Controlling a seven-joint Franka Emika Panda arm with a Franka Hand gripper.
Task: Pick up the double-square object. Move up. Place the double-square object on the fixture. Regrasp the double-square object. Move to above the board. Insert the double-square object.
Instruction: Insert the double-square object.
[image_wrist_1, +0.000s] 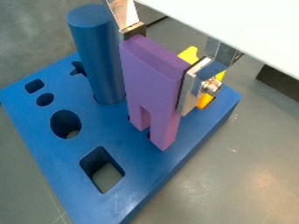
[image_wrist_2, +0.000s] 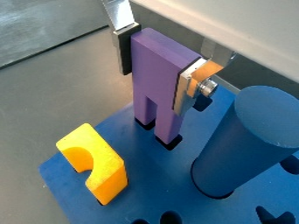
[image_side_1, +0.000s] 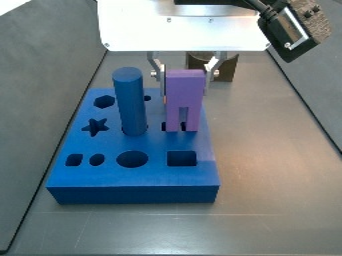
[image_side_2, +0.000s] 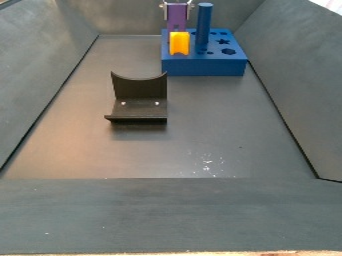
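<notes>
The purple double-square object (image_wrist_1: 158, 87) (image_wrist_2: 158, 83) is held upright over the blue board (image_wrist_1: 140, 188) (image_side_1: 134, 178). Its two legs point down, and their feet are just over two dark openings of the board. My gripper (image_wrist_1: 163, 54) (image_wrist_2: 158, 70) is shut on its upper part, one silver finger (image_wrist_2: 125, 48) pressed on one narrow side and the other finger (image_wrist_2: 190, 92) on the opposite side. In a side view the object (image_side_1: 183, 100) hangs under the white gripper body, and from farther off (image_side_2: 175, 15) it shows at the board's (image_side_2: 207, 62) far edge. The fixture (image_side_2: 138, 100) stands empty on the floor, well apart from the board.
A tall blue cylinder (image_wrist_1: 100, 61) (image_wrist_2: 239, 144) (image_side_1: 128, 100) stands in the board close beside the purple piece. A yellow block (image_wrist_2: 93, 160) (image_side_2: 179, 42) lies on the board on the other side. Open star, round and square holes (image_side_1: 181, 157) dot the board. Grey walls ring the floor.
</notes>
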